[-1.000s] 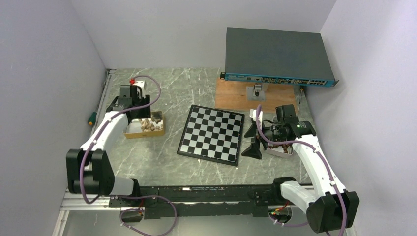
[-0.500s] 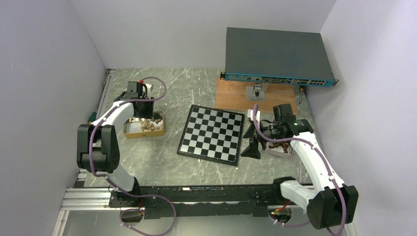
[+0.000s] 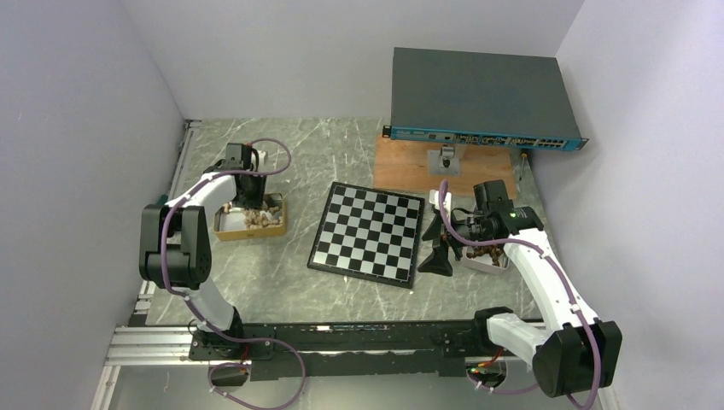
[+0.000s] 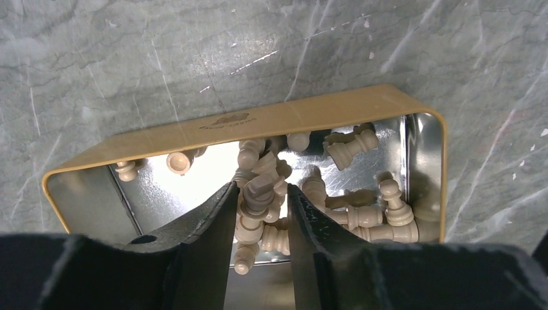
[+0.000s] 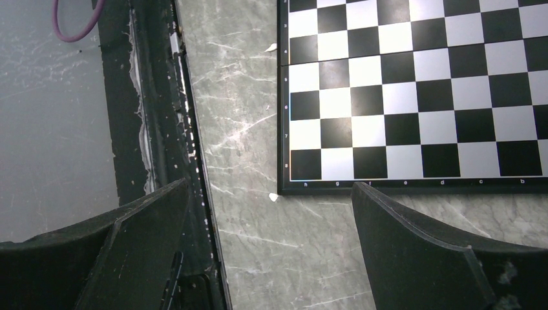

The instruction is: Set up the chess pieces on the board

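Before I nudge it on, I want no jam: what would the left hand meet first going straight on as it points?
Most likely the heap of light chess pieces in the tin; the left hand straddles one, though depth is unclear.

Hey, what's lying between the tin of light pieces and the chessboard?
Nothing. The top view shows only bare grey marble table between the tin and the board.
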`<state>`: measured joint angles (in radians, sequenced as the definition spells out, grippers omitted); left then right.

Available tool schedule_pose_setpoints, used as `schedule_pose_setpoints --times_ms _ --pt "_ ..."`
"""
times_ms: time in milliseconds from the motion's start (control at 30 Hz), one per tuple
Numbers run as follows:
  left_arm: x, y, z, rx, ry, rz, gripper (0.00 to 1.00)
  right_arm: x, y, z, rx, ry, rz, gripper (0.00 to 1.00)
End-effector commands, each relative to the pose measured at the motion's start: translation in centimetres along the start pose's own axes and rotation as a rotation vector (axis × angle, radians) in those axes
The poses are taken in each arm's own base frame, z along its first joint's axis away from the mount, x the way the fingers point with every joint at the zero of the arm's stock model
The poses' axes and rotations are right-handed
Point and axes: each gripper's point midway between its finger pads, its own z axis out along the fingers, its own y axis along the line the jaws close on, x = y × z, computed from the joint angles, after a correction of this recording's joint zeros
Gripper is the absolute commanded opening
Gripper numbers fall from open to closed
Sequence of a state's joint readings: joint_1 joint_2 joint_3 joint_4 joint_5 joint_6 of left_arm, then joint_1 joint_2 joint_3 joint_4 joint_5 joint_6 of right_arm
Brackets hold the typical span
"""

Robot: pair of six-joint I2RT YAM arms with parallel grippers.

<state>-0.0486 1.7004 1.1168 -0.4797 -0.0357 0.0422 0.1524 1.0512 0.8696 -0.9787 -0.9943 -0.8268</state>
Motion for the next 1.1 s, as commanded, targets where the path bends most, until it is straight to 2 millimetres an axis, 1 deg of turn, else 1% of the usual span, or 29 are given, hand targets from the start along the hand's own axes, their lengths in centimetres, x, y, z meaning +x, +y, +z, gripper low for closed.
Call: schedule_pose_setpoints --times_ms 0,67,133,200,267,367,467,600,700,767,833,933,1000,1067 --pt "-1.2 0.8 -0.3 -0.029 -0.017 0.012 0.37 -0.8 -0.2 -0.1 0.006 -0.017 -0.049 1.00" --pt "-1.2 0.8 -0.3 -0.029 -0.017 0.010 0.33 -0.8 -0.2 -0.1 0.006 -0.016 -0.052 1.00" --pt "-1.1 0.8 -0.5 -0.032 -0.019 0.010 0.26 -0.8 -0.1 -0.1 0.006 -0.018 -0.052 1.00" --pt "-1.3 0.9 -0.9 -0.036 -0.025 0.010 0.16 -0.9 -0.1 -0.2 0.006 -0.018 -0.056 1.00" --pt "-1.6 0.8 -1.6 -0.041 -0.041 0.012 0.08 -0.9 0.0 -0.2 0.003 -0.018 -0.056 1.00" --pt "-2.3 0.4 -3.6 -0.045 -0.097 0.015 0.00 -1.0 0.1 -0.2 -0.001 -0.021 -0.062 1.00" --pt "-2.7 0.0 -5.4 -0.028 -0.152 -0.006 0.00 -1.0 0.2 -0.2 -0.006 -0.024 -0.064 1.00" --pt "-2.5 -0.4 -7.0 -0.012 -0.207 -0.044 0.00 -1.1 0.3 -0.2 -0.009 -0.028 -0.066 1.00" --pt "-2.7 -1.4 -8.5 0.046 -0.261 -0.102 0.00 -1.1 0.5 -0.2 -0.018 -0.034 -0.068 1.00" --pt "-3.5 -3.0 -10.2 0.138 -0.344 -0.134 0.00 -1.3 0.7 -0.1 -0.027 -0.042 -0.074 1.00" --pt "-4.5 -5.7 -12.6 0.292 -0.442 -0.164 0.00 -1.4 1.0 0.3 -0.049 -0.048 -0.089 1.00" --pt "-4.9 -9.5 -16.0 0.454 -0.564 -0.201 0.00 -1.8 1.7 1.2 -0.094 -0.052 -0.105 1.00" --pt "-5.2 -12.6 -18.7 0.567 -0.656 -0.208 0.00 -2.0 2.0 1.7 -0.122 -0.060 -0.101 1.00" --pt "-5.1 -15.3 -20.4 0.657 -0.713 -0.238 0.00 -2.8 2.1 1.9 -0.136 -0.083 -0.101 1.00"
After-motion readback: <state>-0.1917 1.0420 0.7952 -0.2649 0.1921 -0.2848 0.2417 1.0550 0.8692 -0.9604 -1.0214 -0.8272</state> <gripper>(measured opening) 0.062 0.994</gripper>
